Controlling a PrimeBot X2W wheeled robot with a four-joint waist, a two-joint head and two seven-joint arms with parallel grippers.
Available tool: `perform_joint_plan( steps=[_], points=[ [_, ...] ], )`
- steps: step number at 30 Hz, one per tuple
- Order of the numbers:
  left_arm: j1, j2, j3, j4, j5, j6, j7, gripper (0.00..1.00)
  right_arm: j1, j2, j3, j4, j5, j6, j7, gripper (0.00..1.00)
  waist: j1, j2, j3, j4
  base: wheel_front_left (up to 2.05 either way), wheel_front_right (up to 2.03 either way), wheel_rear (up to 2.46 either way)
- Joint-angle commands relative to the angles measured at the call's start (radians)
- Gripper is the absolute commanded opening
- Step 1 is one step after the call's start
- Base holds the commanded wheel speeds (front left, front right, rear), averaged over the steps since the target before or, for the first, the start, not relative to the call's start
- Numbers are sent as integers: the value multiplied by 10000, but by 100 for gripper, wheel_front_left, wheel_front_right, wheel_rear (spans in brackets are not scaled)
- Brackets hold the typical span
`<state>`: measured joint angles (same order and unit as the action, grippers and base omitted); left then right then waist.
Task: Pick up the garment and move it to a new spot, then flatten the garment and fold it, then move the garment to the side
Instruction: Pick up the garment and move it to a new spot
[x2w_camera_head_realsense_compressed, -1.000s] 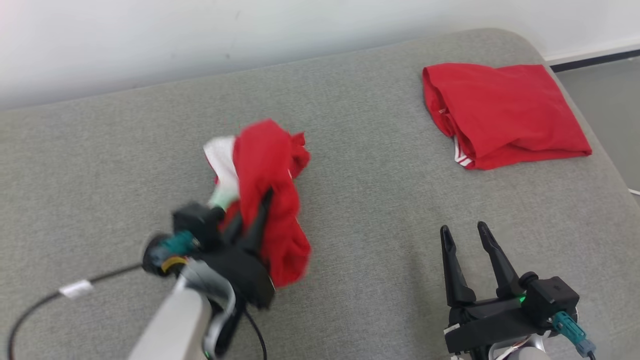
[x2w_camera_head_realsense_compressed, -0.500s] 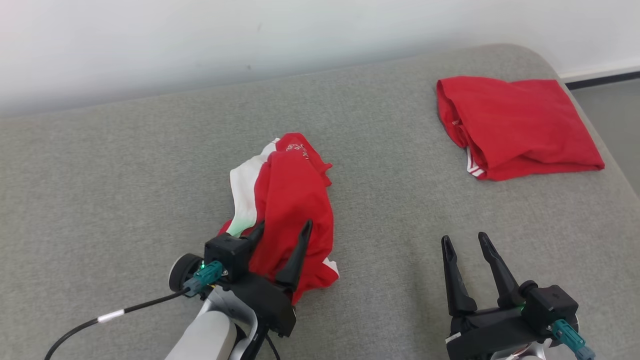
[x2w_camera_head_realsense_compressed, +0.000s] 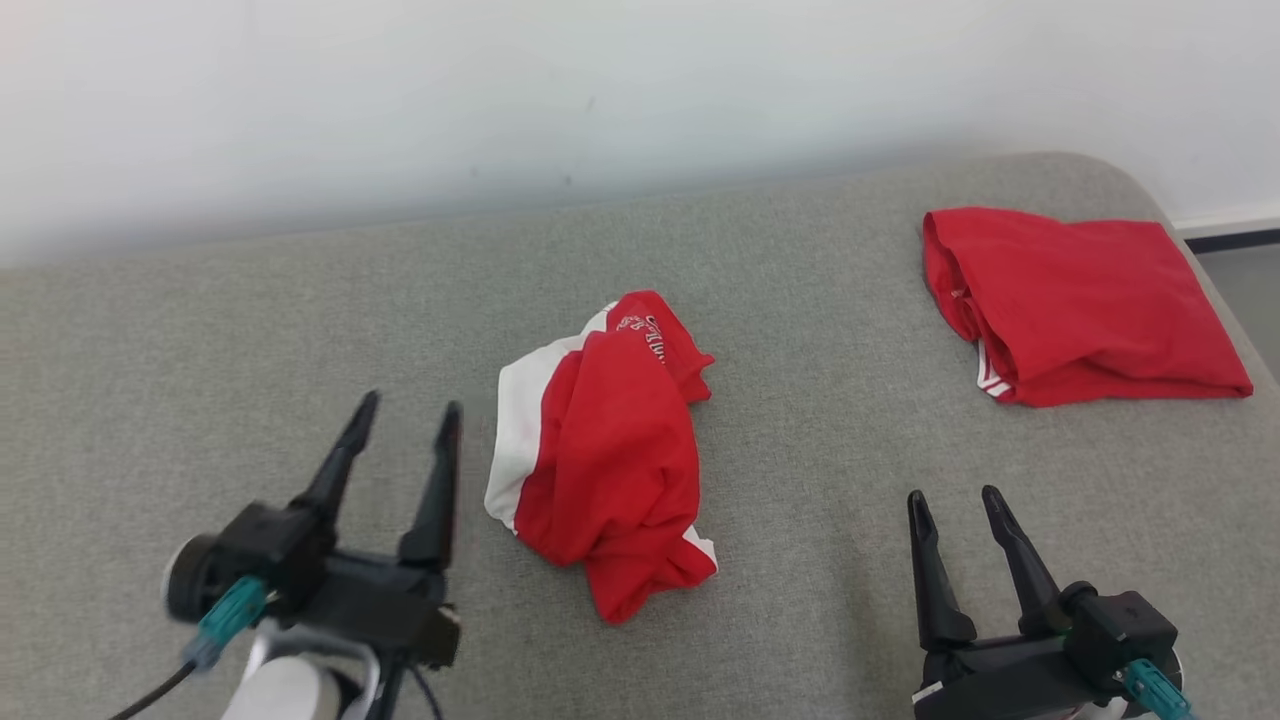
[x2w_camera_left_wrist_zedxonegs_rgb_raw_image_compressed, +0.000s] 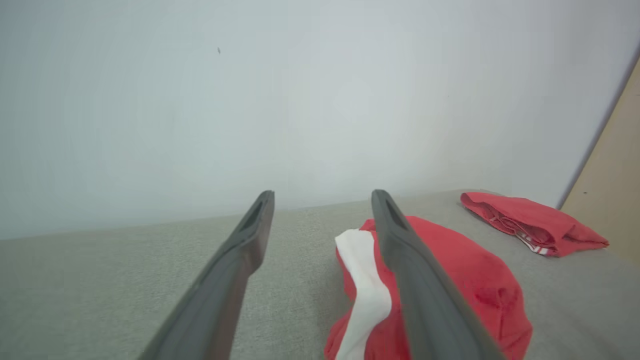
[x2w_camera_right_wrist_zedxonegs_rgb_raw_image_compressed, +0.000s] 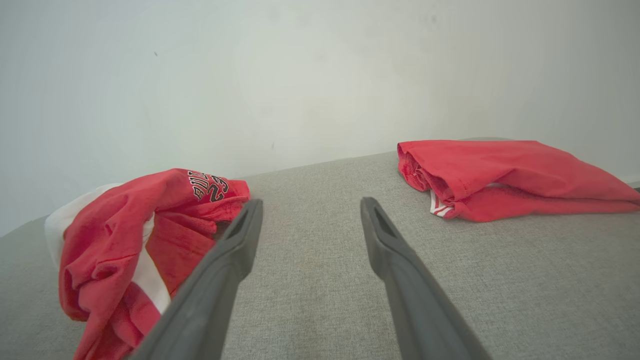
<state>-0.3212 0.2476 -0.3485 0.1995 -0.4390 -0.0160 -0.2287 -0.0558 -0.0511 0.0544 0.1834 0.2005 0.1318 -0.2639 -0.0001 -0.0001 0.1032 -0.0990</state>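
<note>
We see two red garments on a grey cushion (x2w_camera_head_realsense_compressed: 200, 350). The crumpled red-and-white garment (x2w_camera_head_realsense_compressed: 610, 460) lies mid-cushion, with its long axis running from the wall toward us and its printed end farthest away. A folded red garment (x2w_camera_head_realsense_compressed: 1080, 300) sits well apart at far right. There are two claws, both with fingers apart and empty: the left gripper (x2w_camera_head_realsense_compressed: 411, 403) just beside the crumpled one, and the right gripper (x2w_camera_head_realsense_compressed: 953, 495).

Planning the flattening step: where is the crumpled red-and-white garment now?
Head view: the crumpled garment lies central on the grey cushion, just right of the open left gripper, no longer held; the folded red garment sits at the far right.
</note>
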Motion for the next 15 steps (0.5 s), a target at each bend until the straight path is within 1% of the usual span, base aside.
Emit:
perform_joint_plan(
  steps=[1,3,6,8,9,13,15],
  points=[
    [273,70,100,-79,6,79,-91,100,89,18,-28,-34,-51,-25,-2,100,1,1,-138,119,0,0,0],
    [657,133,415,-230,-137,244,-206,100,178,16,-69,-55,-89,-25,-2,100,1,1,-208,152,0,0,0],
    [1268,238,850,-279,-56,525,-324,100,211,16,-150,-86,-90,-25,0,100,1,1,-279,209,0,0,0],
    [1636,219,1121,-290,-50,582,-353,100,255,18,-182,-122,-96,-25,-2,100,1,1,-311,240,0,0,0],
    [1781,267,1248,-361,117,596,-365,100,288,15,-201,-128,-96,-25,-2,100,1,1,-320,256,0,0,0],
    [2399,-22,1947,-914,660,392,-359,100,318,16,-250,-169,-80,-25,-2,100,1,1,-310,325,0,0,0],
    [2771,-210,2294,-1074,908,216,-361,100,324,15,-257,-181,-74,-25,-2,100,1,1,-312,345,0,0,0]
  ],
)
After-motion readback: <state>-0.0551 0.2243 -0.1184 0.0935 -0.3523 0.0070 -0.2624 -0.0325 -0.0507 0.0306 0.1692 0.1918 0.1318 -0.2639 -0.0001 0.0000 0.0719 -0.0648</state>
